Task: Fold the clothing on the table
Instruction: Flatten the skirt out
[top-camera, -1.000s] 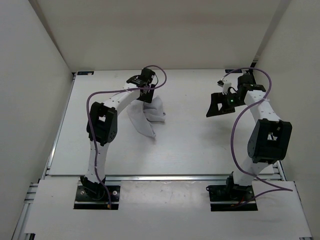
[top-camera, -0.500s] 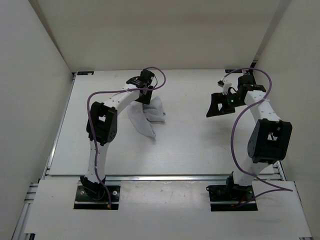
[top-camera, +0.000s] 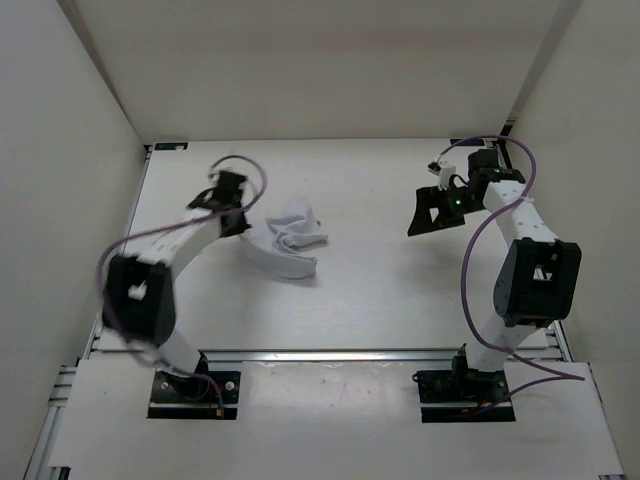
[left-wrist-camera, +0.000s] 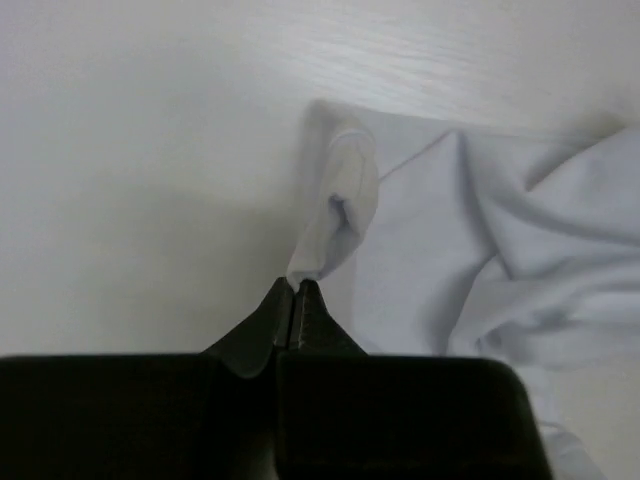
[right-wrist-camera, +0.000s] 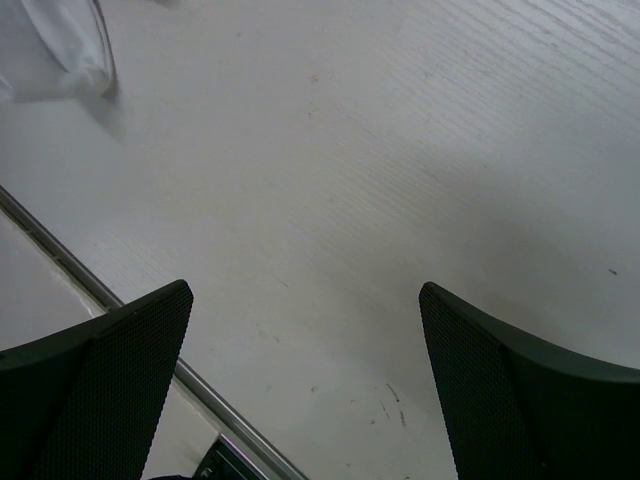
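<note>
The left gripper pinched only a thin fold of the clothing, seemingly at its very tips, so pulling risked slipping free.

On my left wrist camera, the thin, soft white fabric clothing runs off the right edge, and its near part is hidden behind the black left end effector. My right wrist camera catches only a corner of it, cut by the top-left edge. Overhead, the white left arm is blurred and I can't make out the fingertips.
</note>
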